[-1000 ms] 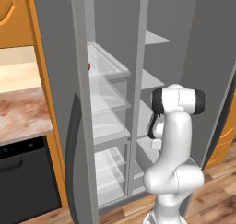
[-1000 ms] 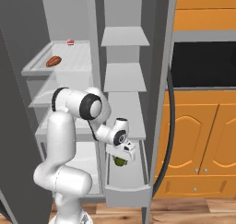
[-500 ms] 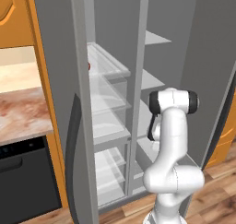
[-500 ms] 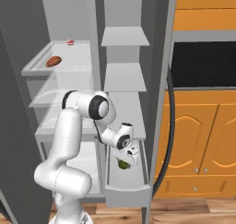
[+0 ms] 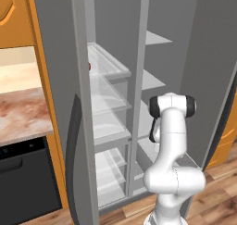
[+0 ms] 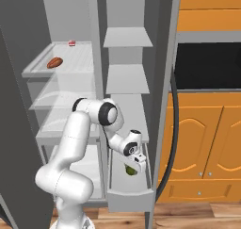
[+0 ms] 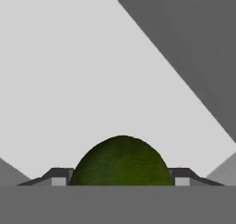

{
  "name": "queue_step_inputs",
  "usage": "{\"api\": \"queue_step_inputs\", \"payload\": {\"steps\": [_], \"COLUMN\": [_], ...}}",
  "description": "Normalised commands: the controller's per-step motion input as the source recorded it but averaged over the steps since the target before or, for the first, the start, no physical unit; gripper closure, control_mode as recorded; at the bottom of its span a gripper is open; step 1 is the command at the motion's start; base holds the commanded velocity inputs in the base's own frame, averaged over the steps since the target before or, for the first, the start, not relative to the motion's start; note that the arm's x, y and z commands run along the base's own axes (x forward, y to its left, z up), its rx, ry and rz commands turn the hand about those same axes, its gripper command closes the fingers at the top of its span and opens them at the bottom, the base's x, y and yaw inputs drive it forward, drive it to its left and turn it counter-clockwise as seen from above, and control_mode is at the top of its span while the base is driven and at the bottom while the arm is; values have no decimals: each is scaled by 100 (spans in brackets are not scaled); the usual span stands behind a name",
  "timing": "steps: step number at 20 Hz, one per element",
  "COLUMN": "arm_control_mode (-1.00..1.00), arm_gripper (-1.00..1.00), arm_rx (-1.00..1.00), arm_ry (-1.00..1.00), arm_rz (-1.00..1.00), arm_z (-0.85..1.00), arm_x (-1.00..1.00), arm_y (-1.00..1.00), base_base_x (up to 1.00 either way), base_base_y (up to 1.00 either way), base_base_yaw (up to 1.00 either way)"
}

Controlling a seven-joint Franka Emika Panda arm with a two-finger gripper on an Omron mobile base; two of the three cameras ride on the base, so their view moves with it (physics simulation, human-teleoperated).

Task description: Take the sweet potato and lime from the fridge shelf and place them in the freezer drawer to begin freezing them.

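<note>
I am looking into an open grey fridge set among orange cabinets, over a wood-plank floor point(image 6: 188, 214). A marble-patterned countertop point(image 5: 21, 117) is lying to the fridge's left. The sweet potato point(image 6: 55, 62) is resting on the upper clear fridge shelf point(image 6: 37, 70). My pincer point(image 6: 133, 166) is hanging inside the freezer drawer point(image 6: 129, 195), low in the narrower compartment, clenching the lime point(image 7: 122, 162) between its fingers above the drawer's pale bottom.

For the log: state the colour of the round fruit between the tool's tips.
Dark mottled green lime, clearest in the hand view.
</note>
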Motion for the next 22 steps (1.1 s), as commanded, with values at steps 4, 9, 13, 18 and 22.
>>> {"api": "queue_step_inputs", "payload": {"steps": [4, 9, 13, 18, 22], "arm_control_mode": [-100, -100, -100, -100, -100], "arm_gripper": [100, 100, 100, -100, -100], "arm_rx": [0, 0, 0, 0, -1], "arm_ry": [0, 1, 4, 2, 0], "arm_rz": [-8, -5, -2, 0, 0], "arm_z": [-39, -43, -49, -42, -7], "arm_x": [38, 22, 13, 19, 11], "arm_y": [-14, -8, -6, -1, 0], "base_base_x": [0, 0, 0, 0, 0], "base_base_y": [0, 0, 0, 0, 0], "base_base_yaw": [0, 0, 0, 0, 0]}}
